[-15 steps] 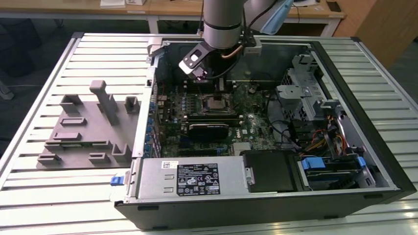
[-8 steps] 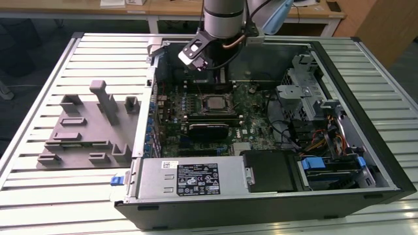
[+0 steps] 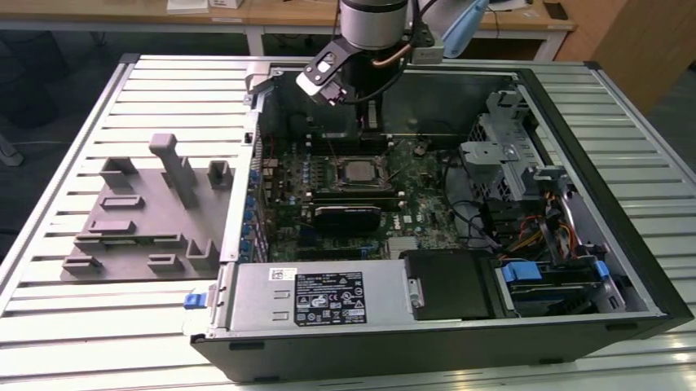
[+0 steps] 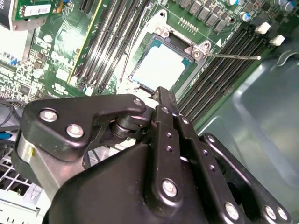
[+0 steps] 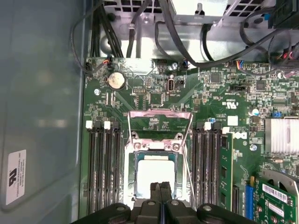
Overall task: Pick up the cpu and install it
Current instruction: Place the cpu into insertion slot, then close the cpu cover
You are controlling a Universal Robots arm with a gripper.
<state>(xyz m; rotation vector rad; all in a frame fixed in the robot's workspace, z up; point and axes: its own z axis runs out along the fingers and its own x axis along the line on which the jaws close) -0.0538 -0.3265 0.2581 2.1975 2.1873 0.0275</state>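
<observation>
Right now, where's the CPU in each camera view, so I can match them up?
Exterior view: cpu on the green board, near the picture's middle.
Second wrist view: cpu just beyond the shut tool's tip.
First wrist view: cpu between the memory slots, at the tool's tip.
Shared landmark: the metal socket frame around the cpu.

The black end effector (image 5: 160, 185) hides one edge of the silvery square cpu (image 5: 155, 170). The grey arm (image 3: 373, 20) runs out of the exterior view.
</observation>
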